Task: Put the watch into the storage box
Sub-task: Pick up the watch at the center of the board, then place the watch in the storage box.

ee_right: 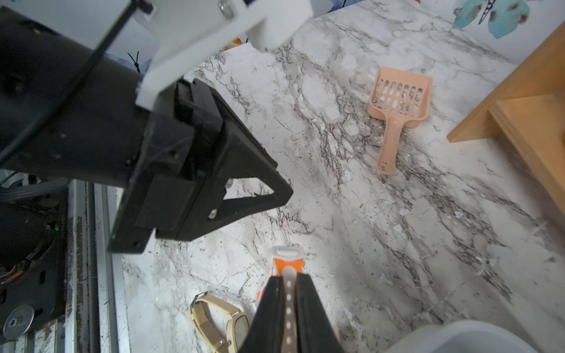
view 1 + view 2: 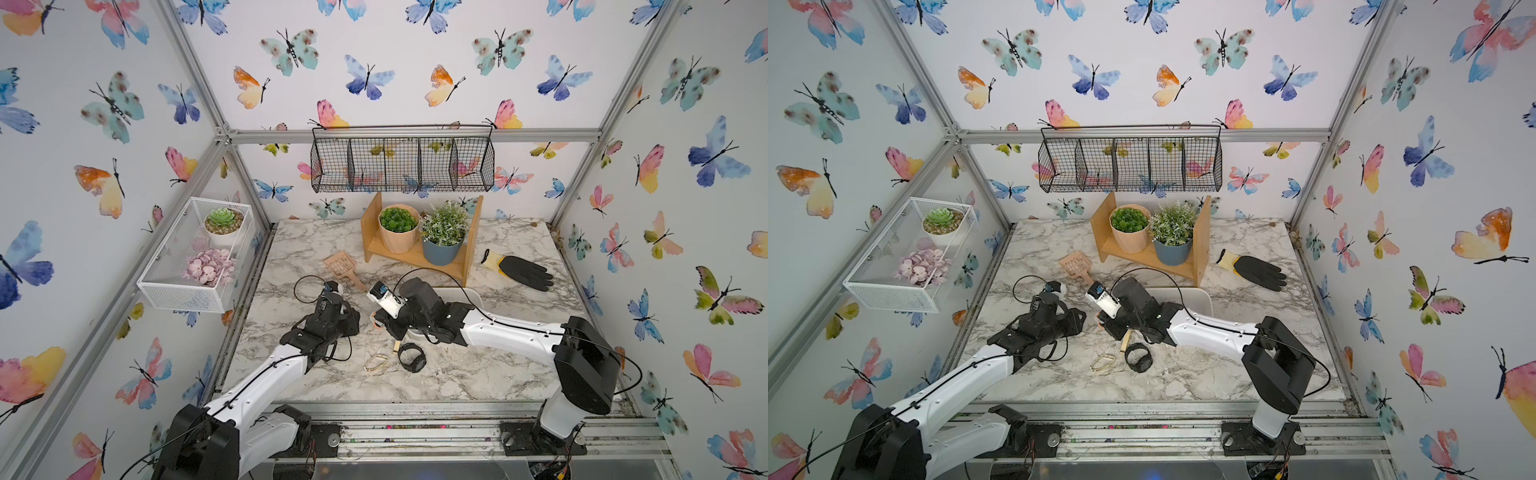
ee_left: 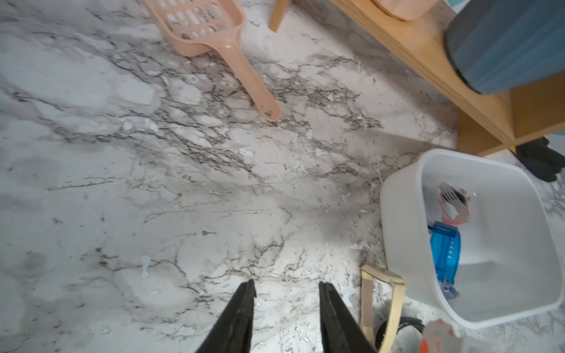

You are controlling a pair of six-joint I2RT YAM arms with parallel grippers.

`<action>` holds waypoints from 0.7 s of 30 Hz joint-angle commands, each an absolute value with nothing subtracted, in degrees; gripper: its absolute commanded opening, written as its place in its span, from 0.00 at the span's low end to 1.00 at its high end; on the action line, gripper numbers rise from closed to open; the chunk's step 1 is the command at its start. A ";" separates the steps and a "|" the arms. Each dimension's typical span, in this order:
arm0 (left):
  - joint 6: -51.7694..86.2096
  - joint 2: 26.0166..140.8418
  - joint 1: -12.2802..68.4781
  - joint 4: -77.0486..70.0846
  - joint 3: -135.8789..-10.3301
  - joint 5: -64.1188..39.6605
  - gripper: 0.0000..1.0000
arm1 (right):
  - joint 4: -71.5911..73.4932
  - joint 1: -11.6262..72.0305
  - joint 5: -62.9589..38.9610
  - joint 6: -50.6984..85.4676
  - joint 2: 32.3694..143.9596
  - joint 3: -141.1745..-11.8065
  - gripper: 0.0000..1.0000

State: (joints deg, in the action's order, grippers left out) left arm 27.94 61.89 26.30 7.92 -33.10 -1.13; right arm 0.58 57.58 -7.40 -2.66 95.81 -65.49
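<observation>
Watch [image 1: 287, 262], orange-white strap, pinched in right pincer [image 1: 288, 278], jaws nearly shut on strap, just beside storage box [image 3: 397, 220]. Left pincer [image 3: 286, 284] part open, empty, over bench [image 3: 153, 183]. Beige watch [image 1: 214, 318] lies on bench nearby. Step, as judged: carry. Next: swing over box rim, then release. Watch face hidden behind pincer; box mostly covered by right arm [image 2: 498, 332] in both top views.

My right arm covers most of the storage box [image 2: 471, 295] in both top views; I only get a corner of its rim. The right gripper [image 1: 289, 279] pinches an orange-white watch strap [image 1: 287, 259], but I can't see its case anywhere. The beige watch [image 1: 238, 328] is clipped by the frame edge. Box contents in the left wrist view, blue item [image 3: 444, 250] included, are watches.
</observation>
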 commanded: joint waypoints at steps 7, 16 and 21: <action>22.98 64.18 31.01 -1.83 -35.62 -19.64 0.40 | -1.99 48.80 -3.96 -1.40 85.27 -57.15 0.15; 21.13 72.45 38.73 -3.86 -39.90 -18.33 0.41 | -2.15 38.13 -5.95 1.25 79.57 -49.35 0.15; 21.57 74.92 39.96 -5.56 -40.52 -18.63 0.41 | -1.97 35.24 -6.59 3.00 79.19 -46.04 0.15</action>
State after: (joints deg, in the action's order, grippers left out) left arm 22.24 73.84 39.35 -3.27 -39.55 -16.84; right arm -1.61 35.88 -5.23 1.04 80.12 -47.62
